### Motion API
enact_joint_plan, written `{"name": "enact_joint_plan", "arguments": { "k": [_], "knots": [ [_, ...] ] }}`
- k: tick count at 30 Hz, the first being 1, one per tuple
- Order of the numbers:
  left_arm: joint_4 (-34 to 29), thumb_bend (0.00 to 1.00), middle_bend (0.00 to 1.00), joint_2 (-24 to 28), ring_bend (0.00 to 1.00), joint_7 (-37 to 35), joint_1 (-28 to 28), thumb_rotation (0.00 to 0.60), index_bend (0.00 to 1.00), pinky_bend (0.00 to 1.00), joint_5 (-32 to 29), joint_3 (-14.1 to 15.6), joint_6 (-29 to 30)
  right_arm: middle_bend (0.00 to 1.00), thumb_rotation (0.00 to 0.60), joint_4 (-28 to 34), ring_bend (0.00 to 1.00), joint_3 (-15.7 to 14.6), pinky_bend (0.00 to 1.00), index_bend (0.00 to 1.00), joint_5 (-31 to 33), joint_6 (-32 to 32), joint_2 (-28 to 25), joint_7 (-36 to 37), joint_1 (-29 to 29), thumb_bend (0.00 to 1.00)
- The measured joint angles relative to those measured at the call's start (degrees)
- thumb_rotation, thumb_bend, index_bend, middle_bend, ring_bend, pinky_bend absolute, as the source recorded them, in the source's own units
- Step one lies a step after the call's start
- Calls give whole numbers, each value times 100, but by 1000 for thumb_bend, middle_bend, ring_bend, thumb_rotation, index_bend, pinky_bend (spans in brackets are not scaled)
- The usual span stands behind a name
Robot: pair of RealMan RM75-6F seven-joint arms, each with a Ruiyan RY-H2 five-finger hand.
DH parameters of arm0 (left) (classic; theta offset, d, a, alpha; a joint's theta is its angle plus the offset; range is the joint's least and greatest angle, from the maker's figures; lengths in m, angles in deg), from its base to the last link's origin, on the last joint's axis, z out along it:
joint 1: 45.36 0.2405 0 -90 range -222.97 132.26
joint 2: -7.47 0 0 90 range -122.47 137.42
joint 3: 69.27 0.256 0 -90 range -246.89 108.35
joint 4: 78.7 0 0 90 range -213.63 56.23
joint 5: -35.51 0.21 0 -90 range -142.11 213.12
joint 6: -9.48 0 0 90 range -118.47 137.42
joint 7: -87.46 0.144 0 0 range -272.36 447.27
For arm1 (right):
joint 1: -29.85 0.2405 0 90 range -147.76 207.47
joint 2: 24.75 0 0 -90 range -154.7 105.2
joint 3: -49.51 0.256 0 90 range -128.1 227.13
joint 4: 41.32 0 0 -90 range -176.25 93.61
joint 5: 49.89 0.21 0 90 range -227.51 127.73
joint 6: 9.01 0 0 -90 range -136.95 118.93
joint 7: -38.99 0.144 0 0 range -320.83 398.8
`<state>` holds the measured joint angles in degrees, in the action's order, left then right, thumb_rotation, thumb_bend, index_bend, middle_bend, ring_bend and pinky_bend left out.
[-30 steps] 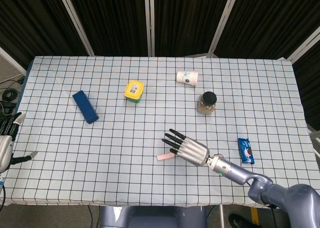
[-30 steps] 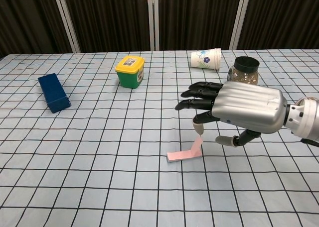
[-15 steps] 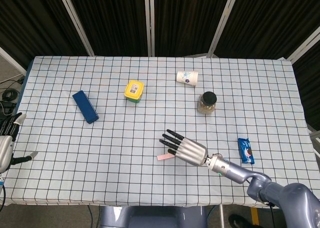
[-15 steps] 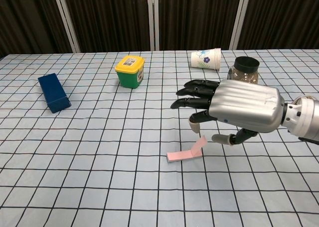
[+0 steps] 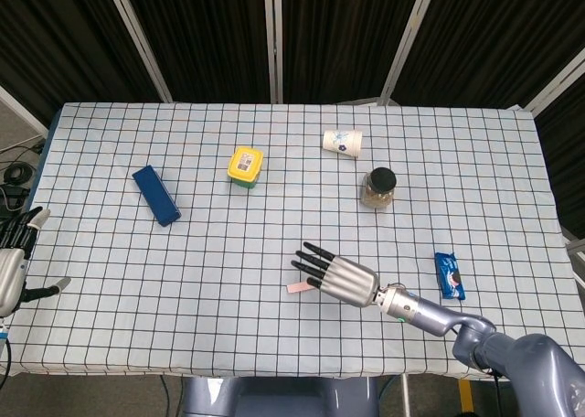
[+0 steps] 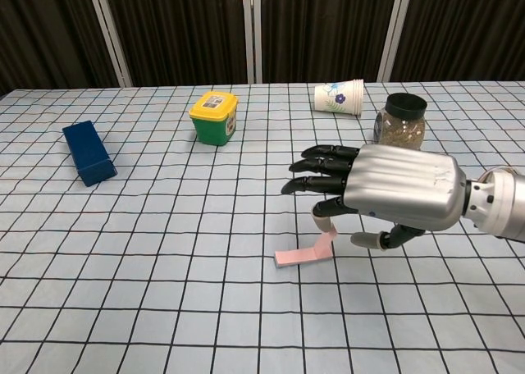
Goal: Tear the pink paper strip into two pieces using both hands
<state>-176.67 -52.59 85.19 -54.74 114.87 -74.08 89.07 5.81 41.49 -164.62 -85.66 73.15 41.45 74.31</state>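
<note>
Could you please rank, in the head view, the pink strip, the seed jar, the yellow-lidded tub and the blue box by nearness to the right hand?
From the right hand:
1. Pink strip, at its fingers.
2. Seed jar, beyond, slightly right.
3. Yellow-lidded tub, beyond, left.
4. Blue box, far left.

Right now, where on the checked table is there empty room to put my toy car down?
The widest bare cloth lies between the dark blue box, the yellow-lidded green tub and the front edge, left of the pink paper strip. It is crowded around the right hand, and behind it near the lying paper cup and black-lidded glass jar.
</note>
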Motion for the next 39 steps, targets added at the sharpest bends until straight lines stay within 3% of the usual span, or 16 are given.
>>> {"name": "enact_joint_plan", "arguments": {
  "k": [13,27,39],
  "knots": [
    [14,0,0,4,0,-24,-5,600,0,0,8,-5,-22,131,600,-136,0,-41,0,503,128,67,152,78,28,390],
    [13,0,0,20,0,-68,4,600,0,0,24,-5,-22,174,600,-110,0,14,0,652,357,23,271,422,-5,410],
    [14,0,0,30,0,-153,-17,600,0,0,29,8,-100,181,600,645,0,314,0,663,668,-166,-30,671,-9,414]
  ]
}}
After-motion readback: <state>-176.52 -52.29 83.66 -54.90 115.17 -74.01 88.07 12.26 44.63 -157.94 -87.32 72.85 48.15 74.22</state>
